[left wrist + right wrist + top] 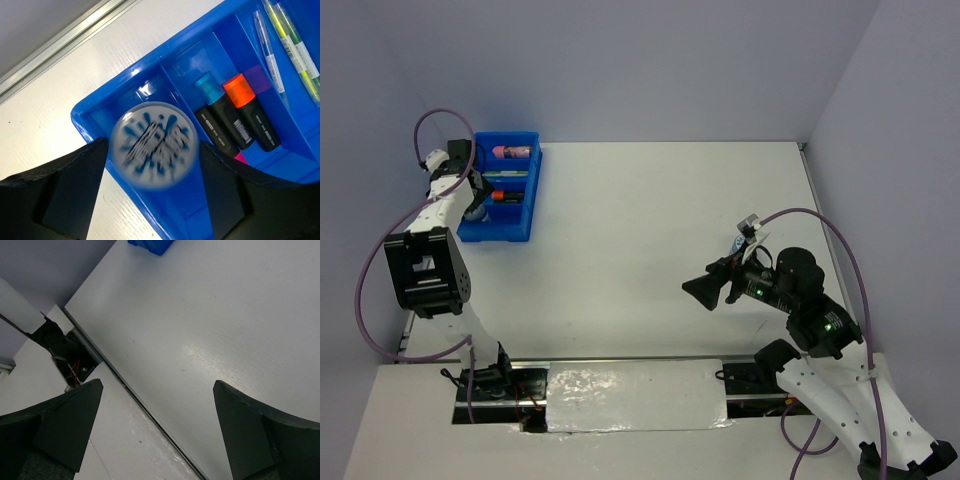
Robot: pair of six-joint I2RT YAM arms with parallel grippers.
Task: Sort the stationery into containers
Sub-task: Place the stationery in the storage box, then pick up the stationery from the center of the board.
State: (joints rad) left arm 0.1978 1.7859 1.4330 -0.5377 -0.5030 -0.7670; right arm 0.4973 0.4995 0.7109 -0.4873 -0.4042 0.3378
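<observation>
Left wrist view shows our left claw (151, 143) released. Its two dark fingers (65, 190) stand apart with a round disc (153, 135) between them, its top splashed with blue. A thin strip of blue shows on either side of the disc, so we see neither finger touching it. The disc is blurred while everything around it is sharp.

Directly below the claw is the end compartment of the blue tray (187, 62), and the disc lies over that compartment. Just right of the claw, past one divider, three short black markers lie side by side, one with a blue cap (215, 117), one with an orange cap (250, 112) and one with a pink cap. Farther right, thin pens (270, 55) lie lengthwise in the next compartments, some of them yellow-green.

In the top external view, a pink cylinder (513, 152) rests beyond the claw in the tray's far-end compartment.

Our right claw (698, 290) is well apart from the tray and also released. Its fingers are spread wide with nothing between them, above the white desk (225, 315). From this claw we see only a blue corner of the tray, far ahead.
</observation>
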